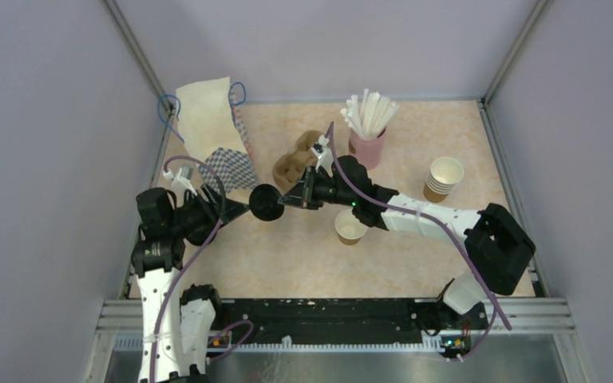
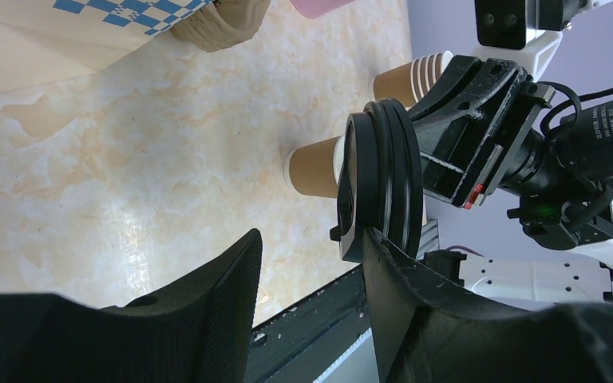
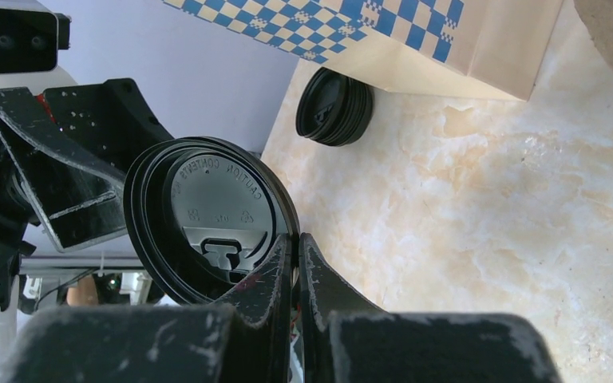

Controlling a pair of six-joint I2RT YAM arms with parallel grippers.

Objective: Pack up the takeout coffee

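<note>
The takeout coffee is in two parts. Its brown paper cup [image 1: 350,227] stands upright on the worktop [image 1: 287,263] just in front of the right forearm, long axis vertical, with the open white mouth facing up and no cover on it. Its black lid [image 1: 266,202] is in the air between the two arms, left of the cup. The right claw [image 1: 289,199] is pressed together on the lid's rim, pinching it so the disc stands on edge. The hollow underside faces the right wrist camera, with the lettering and sip tab seen from behind. The rim looks doubled, and whether that is one lid or two nested I cannot tell. The left claw [image 1: 239,209] is spread, with one fingertip right at the lid's lower edge and the other well apart from it. Behind them are a blue-checked paper bag [image 1: 207,132], a pulp cup carrier [image 1: 297,163], a pink cup of straws [image 1: 367,148] and a stack of lidless cups [image 1: 444,179]. A small pile of spare black lids [image 3: 335,106] rests by the bag.
</note>
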